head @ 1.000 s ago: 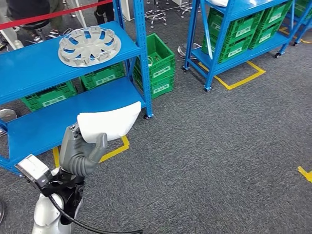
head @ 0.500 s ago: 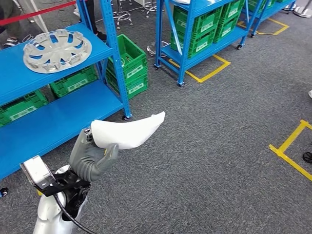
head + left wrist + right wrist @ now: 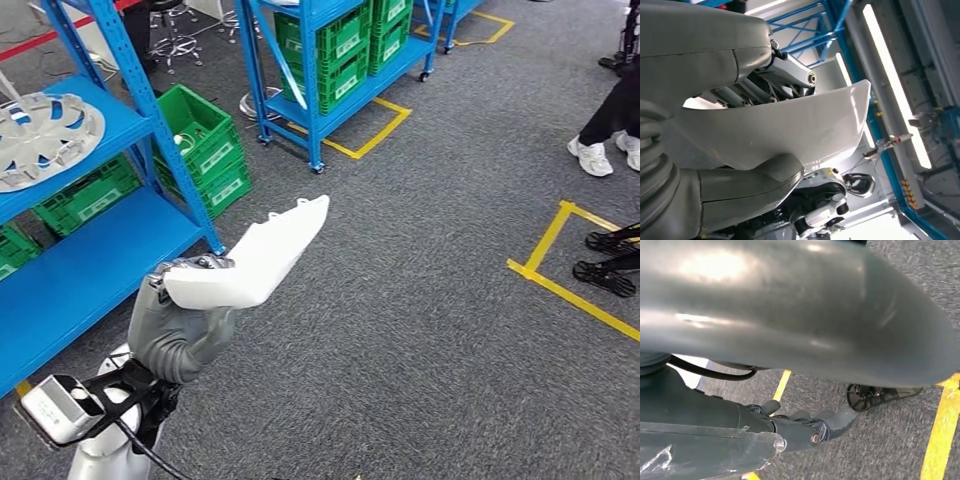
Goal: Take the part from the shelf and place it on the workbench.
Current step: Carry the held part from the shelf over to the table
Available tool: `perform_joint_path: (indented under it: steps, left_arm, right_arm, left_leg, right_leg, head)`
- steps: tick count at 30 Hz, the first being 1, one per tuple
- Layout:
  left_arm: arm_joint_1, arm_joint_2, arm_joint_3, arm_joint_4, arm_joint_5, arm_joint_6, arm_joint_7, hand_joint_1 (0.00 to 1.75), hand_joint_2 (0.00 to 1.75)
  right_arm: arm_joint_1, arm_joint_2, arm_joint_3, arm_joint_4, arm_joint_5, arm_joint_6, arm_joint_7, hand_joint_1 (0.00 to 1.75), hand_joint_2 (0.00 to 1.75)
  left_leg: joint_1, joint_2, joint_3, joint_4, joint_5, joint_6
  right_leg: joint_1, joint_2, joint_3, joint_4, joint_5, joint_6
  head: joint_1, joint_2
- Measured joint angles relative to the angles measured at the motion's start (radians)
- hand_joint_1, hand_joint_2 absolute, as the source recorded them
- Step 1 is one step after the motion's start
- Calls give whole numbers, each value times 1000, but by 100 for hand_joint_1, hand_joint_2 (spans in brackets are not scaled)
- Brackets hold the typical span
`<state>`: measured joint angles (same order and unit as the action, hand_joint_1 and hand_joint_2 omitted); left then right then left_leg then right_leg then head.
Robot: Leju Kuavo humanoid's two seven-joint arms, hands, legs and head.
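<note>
Fingers of the left hand are wrapped around the near end of the white part, thumb under and fingers over, as the left wrist view confirms. The part juts out toward two o'clock, carried clear of everything. Big change in the last second: the whole view has swung, so the robot is turning, and the blue shelf with the silver wheel cover has slid off toward ten o'clock. My read: pickup is done, and this is the carry leg, with no workbench in sight yet. The right hand hangs low over the floor with its fingers lying fairly straight and nothing in them.

Underfoot is grey carpet with yellow tape lines. Green crates sit at eleven o'clock, another blue rack at twelve, and a person's white shoes at two o'clock.
</note>
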<state>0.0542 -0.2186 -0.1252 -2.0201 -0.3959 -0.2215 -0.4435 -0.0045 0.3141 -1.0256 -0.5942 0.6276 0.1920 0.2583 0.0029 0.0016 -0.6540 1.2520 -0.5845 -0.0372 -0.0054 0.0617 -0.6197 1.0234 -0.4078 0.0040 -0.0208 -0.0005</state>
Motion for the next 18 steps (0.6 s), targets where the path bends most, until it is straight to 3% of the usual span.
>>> perform_joint_path:
  steps: [1, 3, 5, 7, 8, 9, 11, 12, 13, 14, 15, 18]
  left_arm:
    - [0, 0, -1, -5, -24, 12, -16, 175, 175]
    - [-2, 1, -2, -15, -58, 31, -42, 175, 175]
    - [-2, 1, -3, -22, -71, 38, -53, 175, 175]
    - [-2, 1, -5, -26, -76, 41, -56, 175, 175]
    - [-3, 1, -7, -27, -77, 41, -57, 175, 175]
    - [-3, 1, -9, -28, -77, 42, -57, 175, 175]
    - [-3, 1, -11, -31, -78, 44, -62, 175, 175]
    - [-2, 2, -11, -33, -77, 41, -66, 175, 175]
    - [-2, 5, -13, -33, -76, 36, -70, 175, 175]
    - [-2, 8, -16, -32, -74, 30, -76, 175, 175]
    - [-2, 12, -20, -32, -72, 26, -84, 175, 175]
    - [-5, 22, -28, -31, -64, 24, -107, 175, 175]
  right_arm:
    - [0, 0, -1, 0, 1, 0, 0, 0, 0]
    - [0, 1, -1, 2, 2, 0, 0, 0, 0]
    - [0, 1, -1, 3, 3, 0, -1, 0, 0]
    - [2, 0, -2, 4, 3, -1, -1, 0, 0]
    - [2, 0, -3, 5, 3, -1, -1, 0, 0]
    - [1, -1, -3, 6, 4, -1, -1, 0, 0]
    - [0, -1, -3, 7, 5, 1, -2, 0, 0]
    - [0, -1, -2, 7, 6, 2, -3, 0, 0]
    - [0, -1, -3, 8, 8, 4, -4, 0, 0]
    - [0, -1, -3, 8, 12, 6, -4, 0, 0]
    - [0, -1, -3, 8, 15, 8, -5, 0, 0]
    - [-1, -1, -4, 9, 26, 15, -7, 0, 0]
  left_leg:
    - [1, -8, 23, -55, 39, 2]
    - [6, -59, 82, -187, 101, 6]
    - [9, -95, 107, -252, 115, 9]
    - [8, -77, 108, -259, 116, 18]
    - [8, -64, 109, -261, 118, 24]
    - [9, -50, 111, -263, 120, 30]
    - [7, -20, 113, -265, 121, 38]
    - [5, -5, 113, -265, 120, 40]
    - [4, 9, 113, -265, 119, 40]
    - [4, 24, 114, -264, 118, 40]
    - [4, 37, 115, -264, 117, 38]
    - [1, 71, 125, -263, 107, 25]
  right_leg:
    - [-1, 15, 0, 0, 2, 2]
    - [-1, 41, -4, 4, 5, 10]
    - [-1, 63, -16, 7, 10, 21]
    - [-5, 83, -26, 4, 16, 33]
    - [-4, 74, -32, 9, 13, 38]
    - [-2, 50, -45, 32, 0, 42]
    - [1, -19, -96, 140, -60, 49]
    - [0, -41, -128, 210, -92, 52]
    - [-1, -51, -152, 263, -112, 55]
    - [-2, -56, -160, 285, -114, 56]
    - [-4, -60, -146, 266, -99, 57]
    - [-3, -104, -33, 76, -26, 53]
  head:
    - [0, 0]
    - [0, 0]
    - [-1, 0]
    - [-2, 0]
    - [0, 0]
    - [5, 0]
    - [13, 0]
    - [15, 0]
    - [15, 0]
    - [15, 0]
    - [15, 0]
    - [15, 0]
